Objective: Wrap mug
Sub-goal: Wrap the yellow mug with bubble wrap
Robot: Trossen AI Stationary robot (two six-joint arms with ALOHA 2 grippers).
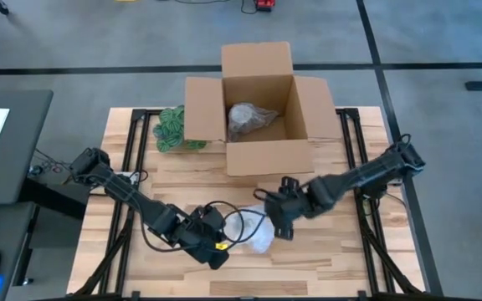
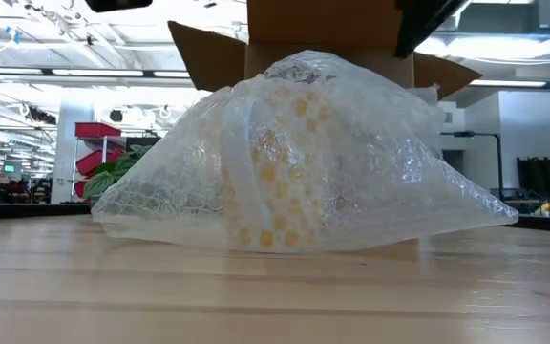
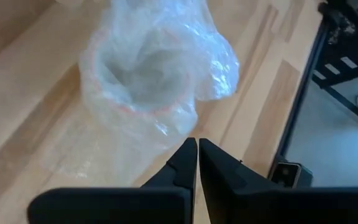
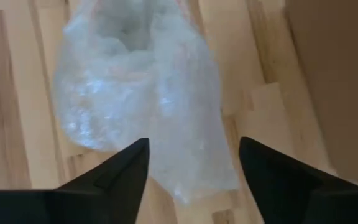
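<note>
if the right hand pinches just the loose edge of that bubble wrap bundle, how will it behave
The bubble wrap bundle would likely act floppy at its edge: the film lies slack on the wood. The yellow-spotted mug inside probably shifts or slips out. The open right hand may drag wrap alone.

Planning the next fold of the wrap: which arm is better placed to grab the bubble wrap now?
Probably right: right gripper is open over the bubble wrap; left gripper is shut.

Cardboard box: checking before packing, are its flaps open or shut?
Open. The cardboard box has its flaps spread outward, and a wrapped bundle shows inside.
</note>
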